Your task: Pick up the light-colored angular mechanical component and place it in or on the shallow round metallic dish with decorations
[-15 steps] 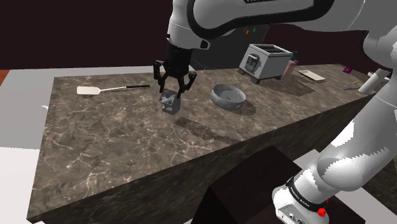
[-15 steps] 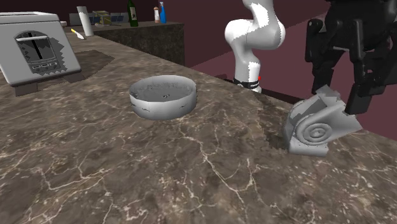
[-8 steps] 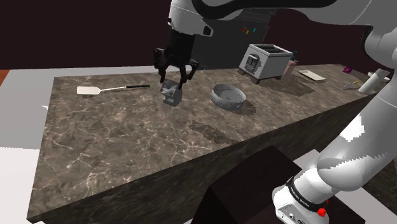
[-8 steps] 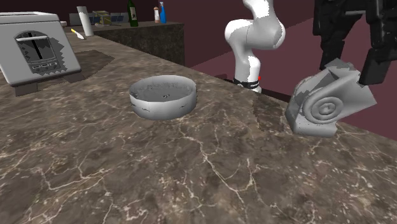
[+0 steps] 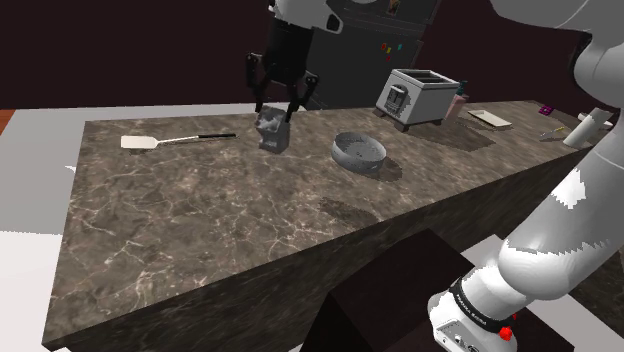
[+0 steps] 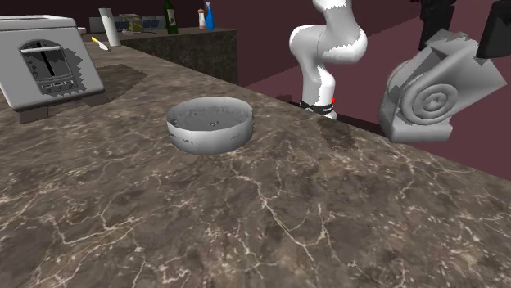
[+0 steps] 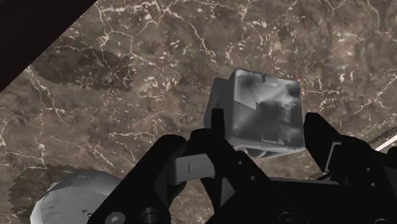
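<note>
I have the black two-finger gripper (image 5: pixel 281 108) closed partway on the pale grey angular component (image 6: pixel 438 90) with a spiral face, which hangs between the fingers clear of the dark veined marble counter (image 5: pixel 200 220); the grey shallow round dish (image 5: pixel 358 151) sits well off to one side of the fingers with a boxy grey toaster (image 5: pixel 420 95) beyond it, and a white spatula (image 5: pixel 165 140) lies on their other side. In the second exterior view the frame's top edge cuts the fingers off, and I can't make out decoration on the dish. The white arm (image 5: pixel 560 230) reaches the gripper from above, fingers pointing down.
</note>
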`<control>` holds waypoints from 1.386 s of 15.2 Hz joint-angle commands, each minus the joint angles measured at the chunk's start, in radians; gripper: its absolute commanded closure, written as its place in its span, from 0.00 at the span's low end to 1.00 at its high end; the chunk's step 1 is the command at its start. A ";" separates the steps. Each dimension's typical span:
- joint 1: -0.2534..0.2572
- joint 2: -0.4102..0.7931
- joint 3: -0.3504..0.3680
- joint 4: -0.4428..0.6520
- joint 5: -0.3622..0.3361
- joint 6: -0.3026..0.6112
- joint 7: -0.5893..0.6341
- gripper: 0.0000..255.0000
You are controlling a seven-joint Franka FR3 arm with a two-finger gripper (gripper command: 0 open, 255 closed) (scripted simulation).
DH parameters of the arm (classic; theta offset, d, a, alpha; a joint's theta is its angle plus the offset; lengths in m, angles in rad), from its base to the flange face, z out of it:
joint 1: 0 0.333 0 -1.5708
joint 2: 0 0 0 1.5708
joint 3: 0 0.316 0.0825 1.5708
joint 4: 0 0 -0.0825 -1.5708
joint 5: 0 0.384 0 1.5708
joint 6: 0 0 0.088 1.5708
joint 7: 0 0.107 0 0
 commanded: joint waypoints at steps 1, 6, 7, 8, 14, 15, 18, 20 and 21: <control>-0.024 -0.040 -0.018 -0.032 0.026 -0.006 -0.045 1.00; -0.089 -0.145 -0.091 -0.116 0.085 -0.030 -0.190 1.00; -0.101 -0.162 -0.106 -0.128 0.092 -0.037 -0.218 1.00; -0.112 -0.178 -0.122 -0.140 0.099 -0.043 -0.245 1.00; -0.171 -0.245 -0.220 -0.184 0.116 -0.085 -0.401 1.00; -0.181 -0.252 -0.235 -0.188 0.116 -0.093 -0.426 1.00; -0.210 -0.266 -0.283 -0.191 0.111 -0.115 -0.499 1.00; -0.229 -0.269 -0.314 -0.187 0.106 -0.130 -0.547 1.00; -0.239 -0.269 -0.329 -0.183 0.103 -0.137 -0.570 1.00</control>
